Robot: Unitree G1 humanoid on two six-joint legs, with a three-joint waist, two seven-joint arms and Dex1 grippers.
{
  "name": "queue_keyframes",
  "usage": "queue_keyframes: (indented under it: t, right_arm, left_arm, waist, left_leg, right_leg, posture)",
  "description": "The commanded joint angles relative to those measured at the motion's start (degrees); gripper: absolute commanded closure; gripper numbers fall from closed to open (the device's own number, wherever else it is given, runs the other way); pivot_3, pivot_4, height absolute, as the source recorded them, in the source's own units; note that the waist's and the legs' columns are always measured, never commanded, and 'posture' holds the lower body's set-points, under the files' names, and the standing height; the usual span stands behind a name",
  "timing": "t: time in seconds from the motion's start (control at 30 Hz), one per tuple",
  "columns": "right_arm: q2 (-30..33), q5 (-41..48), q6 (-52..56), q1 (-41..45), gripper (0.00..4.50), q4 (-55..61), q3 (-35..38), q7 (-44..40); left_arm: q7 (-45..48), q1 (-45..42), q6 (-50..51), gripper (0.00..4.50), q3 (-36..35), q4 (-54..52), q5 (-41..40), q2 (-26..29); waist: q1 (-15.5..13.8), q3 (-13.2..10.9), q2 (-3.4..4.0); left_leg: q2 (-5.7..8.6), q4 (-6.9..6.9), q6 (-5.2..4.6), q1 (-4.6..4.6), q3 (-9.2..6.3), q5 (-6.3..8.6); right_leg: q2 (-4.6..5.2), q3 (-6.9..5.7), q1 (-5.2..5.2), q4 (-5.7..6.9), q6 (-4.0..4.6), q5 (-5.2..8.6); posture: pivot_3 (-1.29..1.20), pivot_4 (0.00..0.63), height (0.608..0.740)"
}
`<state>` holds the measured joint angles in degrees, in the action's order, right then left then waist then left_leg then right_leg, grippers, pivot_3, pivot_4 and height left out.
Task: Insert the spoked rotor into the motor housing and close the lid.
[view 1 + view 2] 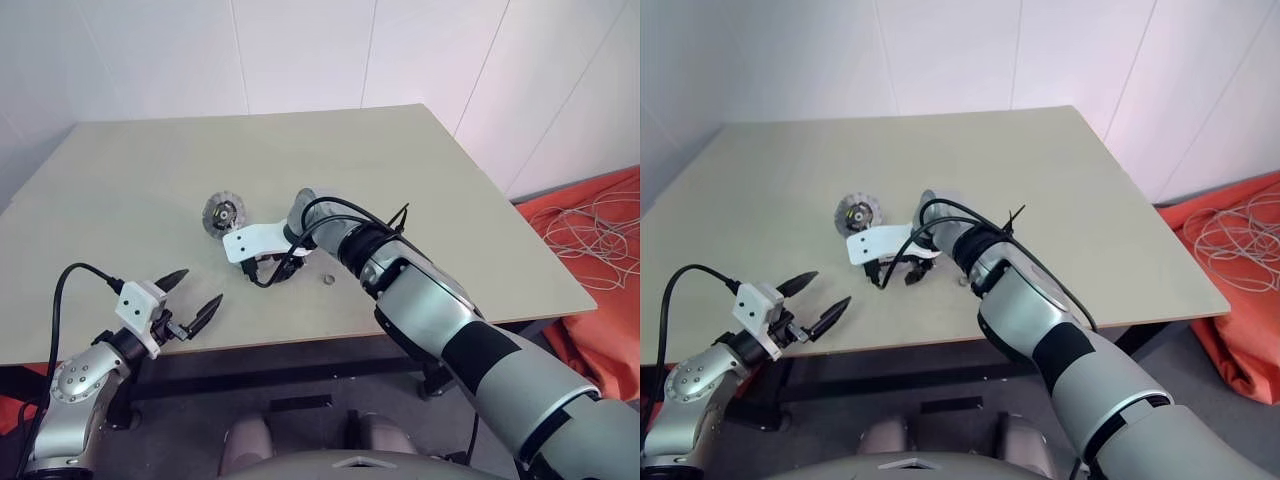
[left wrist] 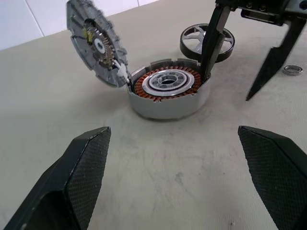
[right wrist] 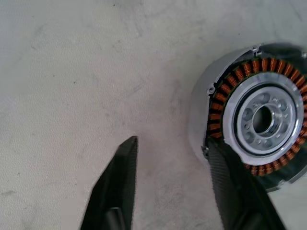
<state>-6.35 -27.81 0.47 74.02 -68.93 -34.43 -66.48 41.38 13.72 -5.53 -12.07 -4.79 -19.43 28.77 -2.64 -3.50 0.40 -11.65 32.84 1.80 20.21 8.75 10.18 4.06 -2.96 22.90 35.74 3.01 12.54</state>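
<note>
Spoked rotor: flat on table, 1 o'clock of motor housing. Right gripper nearest, fingers apart, one at housing rim. Lid upright. Left gripper fingers apart, farther.

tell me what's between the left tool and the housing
Nothing: bare table lies between the left tool and the housing, as the left wrist view shows.

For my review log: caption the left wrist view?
Motor housing with lid hinged open, spoked rotor beside it.
</note>
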Motion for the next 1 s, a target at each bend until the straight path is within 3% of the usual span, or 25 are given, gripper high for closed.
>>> queue_keyframes:
  t: [0.03, 0.17, 0.6, 1.0]
  right_arm:
    - [-0.8, -0.5, -0.1, 1.6, 3.04, -0.4, 0.1, 0.5]
    - [-1.2, -0.7, 0.0, 1.5, 4.46, -0.6, 0.1, 1.0]
    - [1.1, 1.2, 2.0, 2.0, 4.48, 5.8, 2.1, -2.9]
    - [7.6, 2.3, 12.9, -6.6, 4.48, 28.3, 0.5, -12.1]
  left_arm:
    - [-0.6, -0.4, -0.3, 0.00, -0.8, -2.1, 0.0, 0.0]
    - [-0.8, -0.6, -0.3, 0.00, -0.6, -2.1, 0.0, 0.0]
    - [-0.5, -2.1, 0.3, 0.00, 0.0, -1.5, 0.2, 0.1]
    - [1.5, -5.4, 0.5, 0.00, 0.7, 1.3, 0.5, 0.6]
  waist:
    - [0.0, 0.0, 0.04]
    - [0.0, 0.0, 0.08]
    - [-0.1, -0.1, 0.04]
    - [-0.1, -0.2, -0.12]
  left_leg:
    - [0.00, 0.00, 0.00, 0.00, 0.00, 0.00]
    - [0.01, 0.00, 0.00, 0.00, 0.00, 0.00]
    - [0.00, 0.01, 0.00, 0.03, 0.00, 0.00]
    - [-0.01, 0.06, 0.01, 0.10, 0.00, -0.01]
  right_leg:
    - [0.00, 0.00, 0.00, 0.00, 0.00, 0.00]
    - [0.00, 0.00, -0.01, 0.00, 0.00, 0.00]
    - [0.00, 0.00, 0.00, 0.00, 0.01, 0.00]
    - [-0.02, -0.02, 0.03, 0.01, 0.02, -0.01]
  posture:
    - [0.00, 0.000, 0.740]
    - [0.00, 0.000, 0.740]
    - [0.00, 0.000, 0.740]
    - [0.00, 0.000, 0.740]
